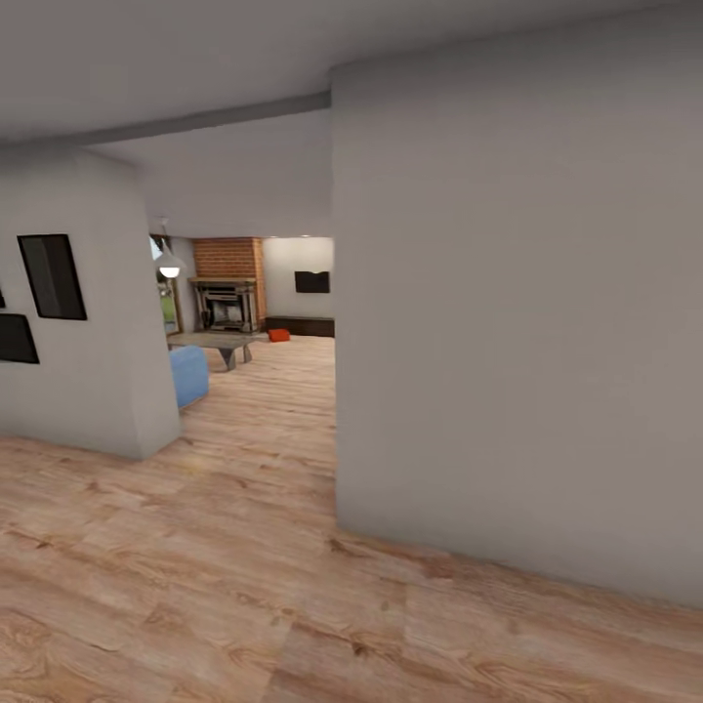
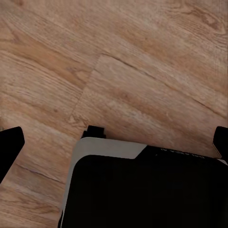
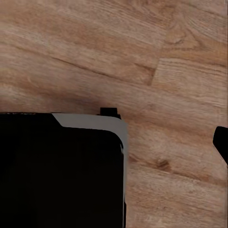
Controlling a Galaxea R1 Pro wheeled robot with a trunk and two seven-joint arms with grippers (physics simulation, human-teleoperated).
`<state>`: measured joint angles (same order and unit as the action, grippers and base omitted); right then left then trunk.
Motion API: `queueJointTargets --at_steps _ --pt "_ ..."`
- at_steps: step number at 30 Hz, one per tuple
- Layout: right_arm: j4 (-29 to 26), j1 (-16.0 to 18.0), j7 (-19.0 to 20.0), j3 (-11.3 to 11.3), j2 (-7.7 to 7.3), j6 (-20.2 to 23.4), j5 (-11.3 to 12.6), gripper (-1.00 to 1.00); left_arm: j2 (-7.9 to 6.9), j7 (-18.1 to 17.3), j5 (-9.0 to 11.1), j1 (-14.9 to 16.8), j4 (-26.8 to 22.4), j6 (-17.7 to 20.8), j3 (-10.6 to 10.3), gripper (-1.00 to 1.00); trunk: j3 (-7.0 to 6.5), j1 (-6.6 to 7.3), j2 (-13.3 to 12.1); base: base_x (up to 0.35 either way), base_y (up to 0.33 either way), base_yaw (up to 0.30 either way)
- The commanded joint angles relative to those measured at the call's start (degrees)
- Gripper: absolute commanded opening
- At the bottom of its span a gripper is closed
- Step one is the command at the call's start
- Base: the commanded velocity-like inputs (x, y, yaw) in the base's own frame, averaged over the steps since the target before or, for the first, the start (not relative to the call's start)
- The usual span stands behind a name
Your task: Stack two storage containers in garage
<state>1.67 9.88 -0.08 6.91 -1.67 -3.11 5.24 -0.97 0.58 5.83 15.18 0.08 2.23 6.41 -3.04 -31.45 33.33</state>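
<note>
Far down the hallway in the head view lies the living room, with its red brick chimney (image 1: 229, 258), fireplace (image 1: 226, 304) and black TV (image 1: 312, 282). One small orange-red storage container (image 1: 278, 335) sits on the wood floor there, in front of the dark low bench (image 1: 303, 326). The garage is out of view. My left gripper (image 2: 114, 142) hangs open over the plank floor, its black fingertips (image 2: 9, 147) far apart and empty. My right gripper (image 3: 114, 142) also looks open; one fingertip (image 3: 222, 142) shows at the frame's edge, with nothing held.
A large grey wall block (image 1: 517, 342) stands close on the right. A grey wall with dark frames (image 1: 68, 322) is on the left, leaving a passage between. A blue seat (image 1: 188, 375) and a low table (image 1: 217, 344) lie further in. My base (image 2: 142, 190) is below both wrists.
</note>
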Motion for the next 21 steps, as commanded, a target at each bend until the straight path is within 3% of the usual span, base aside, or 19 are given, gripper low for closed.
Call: queueJointTargets --at_steps 1,21 --pt "0.18 0.05 -0.01 0.48 0.00 -0.32 0.55 1.00 0.01 0.05 0.58 0.03 0.01 0.23 0.18 1.00 0.01 -0.05 0.02 0.323 0.000 0.269" --pt "0.18 0.05 -0.01 0.46 -0.08 -0.41 0.56 1.00 -0.06 0.09 0.58 0.03 0.01 0.32 0.18 1.00 0.01 -0.05 0.02 0.323 0.000 0.264"
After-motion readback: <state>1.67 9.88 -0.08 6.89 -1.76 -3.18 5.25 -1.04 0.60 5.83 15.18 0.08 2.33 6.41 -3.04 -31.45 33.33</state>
